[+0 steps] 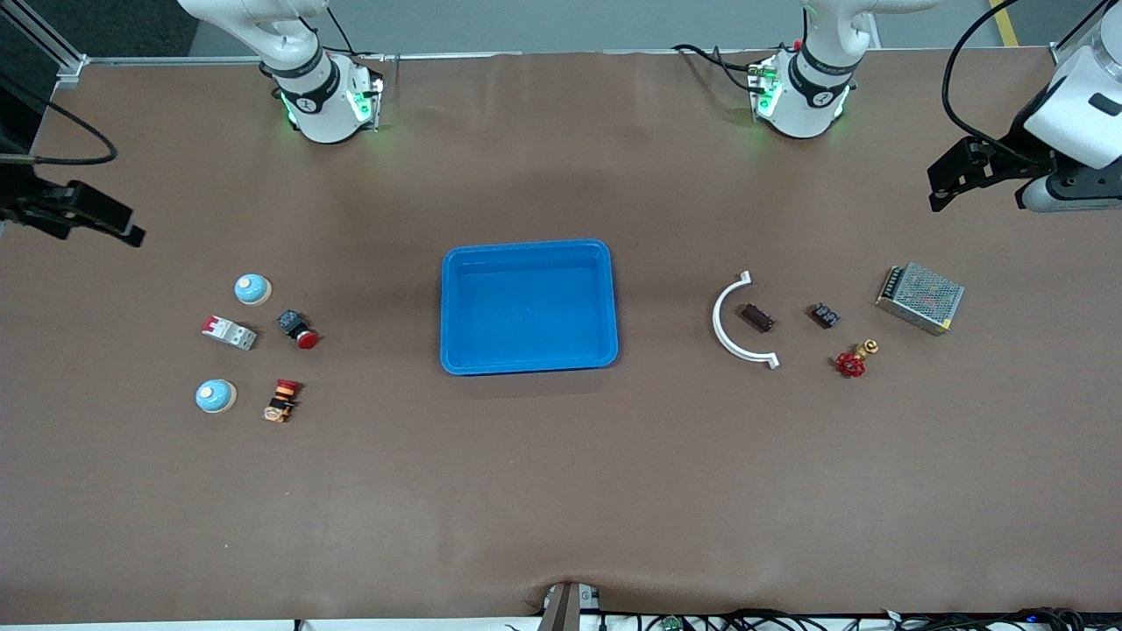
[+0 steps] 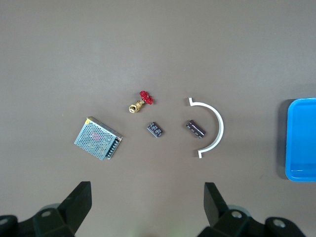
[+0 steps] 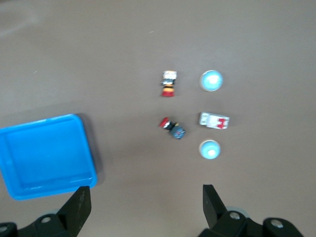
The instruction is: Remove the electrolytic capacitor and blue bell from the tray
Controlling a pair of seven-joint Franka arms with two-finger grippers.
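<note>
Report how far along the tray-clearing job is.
Looks done: the blue tray holds nothing. Two blue bells sit on the table toward the right arm's end; the dark capacitor lies inside the white arc toward the left arm's end. In hand: nothing; the left gripper and right gripper are open, hovering over those groups. Left: nothing visible.

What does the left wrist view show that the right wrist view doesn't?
Only the left wrist view: a mesh metal box, red valve, two small dark parts and a white curved strip.
Only the right wrist view: two blue bells, two push buttons and a breaker.
Both: the empty blue tray.
</note>
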